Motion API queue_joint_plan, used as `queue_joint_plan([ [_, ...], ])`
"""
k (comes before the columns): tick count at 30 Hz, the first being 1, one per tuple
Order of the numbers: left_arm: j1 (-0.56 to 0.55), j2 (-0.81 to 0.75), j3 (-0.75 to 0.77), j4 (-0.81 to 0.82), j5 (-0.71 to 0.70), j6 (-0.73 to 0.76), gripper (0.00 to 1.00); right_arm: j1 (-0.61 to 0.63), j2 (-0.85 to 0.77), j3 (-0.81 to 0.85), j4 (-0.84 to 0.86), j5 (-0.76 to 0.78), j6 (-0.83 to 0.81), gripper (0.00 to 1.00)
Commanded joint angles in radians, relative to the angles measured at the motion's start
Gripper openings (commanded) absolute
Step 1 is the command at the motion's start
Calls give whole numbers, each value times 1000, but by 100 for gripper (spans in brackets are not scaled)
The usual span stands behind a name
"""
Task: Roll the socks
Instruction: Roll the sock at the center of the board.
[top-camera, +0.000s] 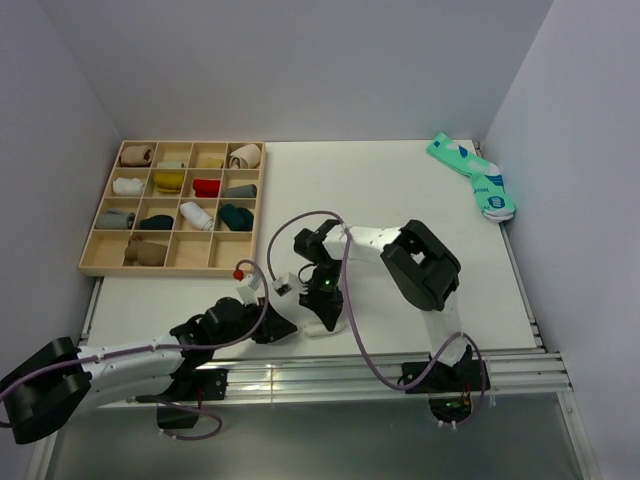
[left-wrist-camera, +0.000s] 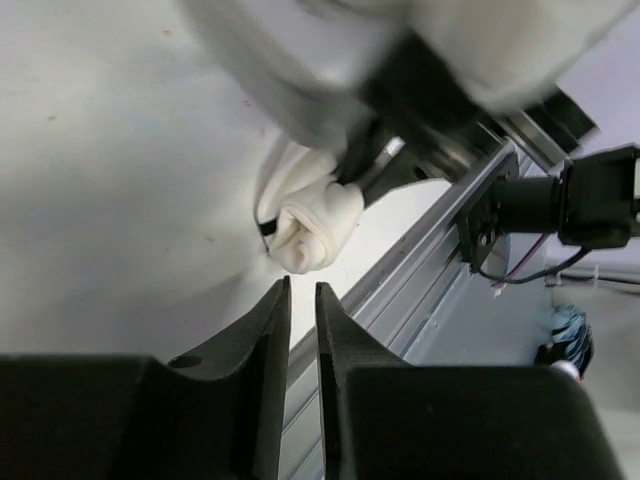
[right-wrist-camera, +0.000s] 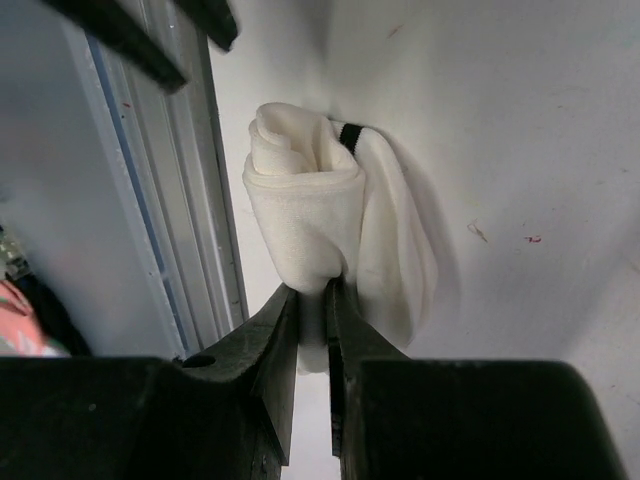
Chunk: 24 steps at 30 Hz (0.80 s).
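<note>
A short white sock (right-wrist-camera: 310, 225) with a dark cuff stripe (right-wrist-camera: 350, 133) lies bunched into a loose roll near the table's front edge (top-camera: 322, 324). My right gripper (right-wrist-camera: 312, 292) is shut on a fold of its fabric at the near end. From the left wrist view, the same white sock (left-wrist-camera: 305, 225) sits just beyond my left gripper (left-wrist-camera: 302, 288). Those jaws stand a narrow gap apart with nothing between them, and they stop short of the sock. In the top view the left gripper (top-camera: 283, 325) is just left of the sock. A teal pair of socks (top-camera: 472, 176) lies at the far right corner.
A wooden compartment tray (top-camera: 93, 258) holding several rolled socks stands at the back left. The metal rail (right-wrist-camera: 170, 200) along the front edge runs right beside the white sock. Grey walls close in the table on the left, the back and the right.
</note>
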Motion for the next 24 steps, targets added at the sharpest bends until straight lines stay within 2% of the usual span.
queue_joint_plan([
  [1,-47,-10,31,77,-57,105,21,-16,59,37,-34,54,-13,5],
  [11,-98,130,166,77,-51,260,38,-25,128,85,-61,51,-10,6],
  [15,-112,174,196,71,-69,304,38,-27,136,94,-65,49,-5,6],
  [19,-113,194,157,197,-25,318,39,-27,148,113,-72,45,4,6],
  [24,-113,233,144,253,-18,335,41,-27,154,120,-80,39,7,6],
])
